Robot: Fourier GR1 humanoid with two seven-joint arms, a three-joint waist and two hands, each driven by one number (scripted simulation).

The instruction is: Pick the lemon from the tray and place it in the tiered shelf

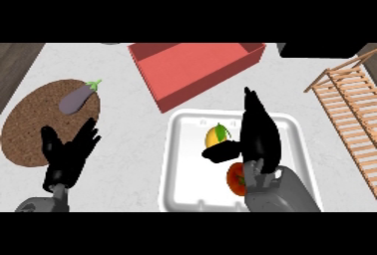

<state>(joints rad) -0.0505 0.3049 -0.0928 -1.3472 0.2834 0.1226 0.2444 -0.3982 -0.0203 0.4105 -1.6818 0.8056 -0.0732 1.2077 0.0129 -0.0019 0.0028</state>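
So here's where we're at: the lemon sits in the white tray, toward the middle, with a red tomato-looking thing nearer us in the same tray. We've got our right robot hand parked right over the tray, fingers stretched out long and pointing away from us, thumb sticking out sideways toward the lemon's lower edge. So it's spread apart, not clamped on anything yet; whether the thumb actually touches the lemon we can't tell from up here. We reckon that pose makes sense as a pre-grab: the lemon ends up in the gap between thumb and fingers, ready for a curl. The left robot hand is just resting open, fingers up, at the left over the edge of the round brown mat, which has an eggplant on it. The wooden tiered shelf is off on the right side of the worktop, well apart from the tray, so there's a decent carry ahead. A red box sits behind the tray.
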